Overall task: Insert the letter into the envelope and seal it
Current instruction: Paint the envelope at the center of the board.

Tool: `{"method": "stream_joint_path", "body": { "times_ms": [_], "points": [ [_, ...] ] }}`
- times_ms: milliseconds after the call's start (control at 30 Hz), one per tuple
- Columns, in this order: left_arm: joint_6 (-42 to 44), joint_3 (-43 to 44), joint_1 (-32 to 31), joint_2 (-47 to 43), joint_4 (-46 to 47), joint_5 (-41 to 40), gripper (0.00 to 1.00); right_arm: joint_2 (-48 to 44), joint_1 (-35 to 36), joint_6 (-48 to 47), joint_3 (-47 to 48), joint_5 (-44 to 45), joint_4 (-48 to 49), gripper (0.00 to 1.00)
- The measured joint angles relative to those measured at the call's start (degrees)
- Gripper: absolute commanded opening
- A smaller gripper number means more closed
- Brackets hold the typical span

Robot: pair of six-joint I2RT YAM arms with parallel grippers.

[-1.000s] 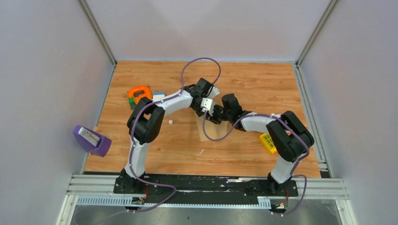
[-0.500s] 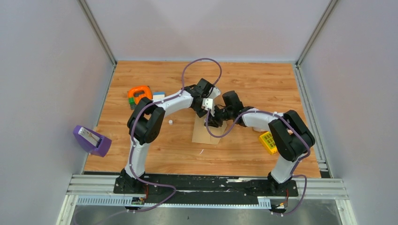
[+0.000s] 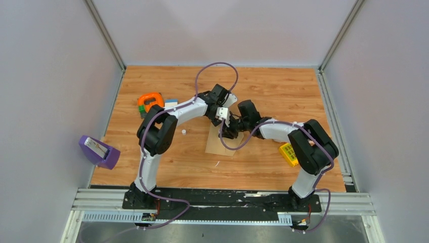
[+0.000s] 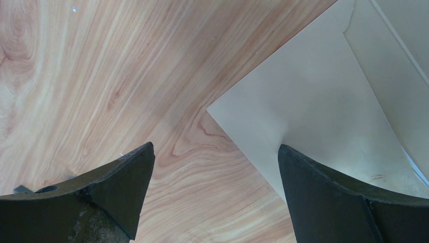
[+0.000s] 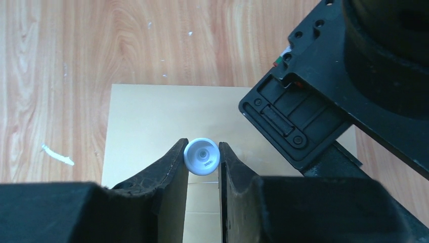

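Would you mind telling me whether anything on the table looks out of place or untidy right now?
Slightly. A small white round piece lies loose on the wood left of the envelope, and a white scrap sits beside it. The envelope itself lies a little askew to the table edges.

**No legible writing**

Nothing can be read in any view. The white cap (image 5: 201, 157) pinched in the right gripper (image 5: 202, 148) has faint raised marks around its centre, too small to make out. On the desk (image 3: 273, 86), a yellow block (image 3: 288, 154) has a green patterned patch on top, but no letters or digits can be told there.
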Motion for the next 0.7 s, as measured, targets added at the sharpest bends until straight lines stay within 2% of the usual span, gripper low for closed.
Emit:
{"method": "stream_joint_path", "body": {
  "times_ms": [333,700],
  "points": [
    [0.11,-0.11,0.11,0.0,0.35,-0.31,1.0,-0.11,0.52,1.79,-3.56,10.69,11.8,0.0],
    [0.17,-0.59,-0.02,-0.02,1.9,-1.77,1.0,-0.37,0.83,1.55,-5.9,17.99,16.72,0.0]
  ]
}}
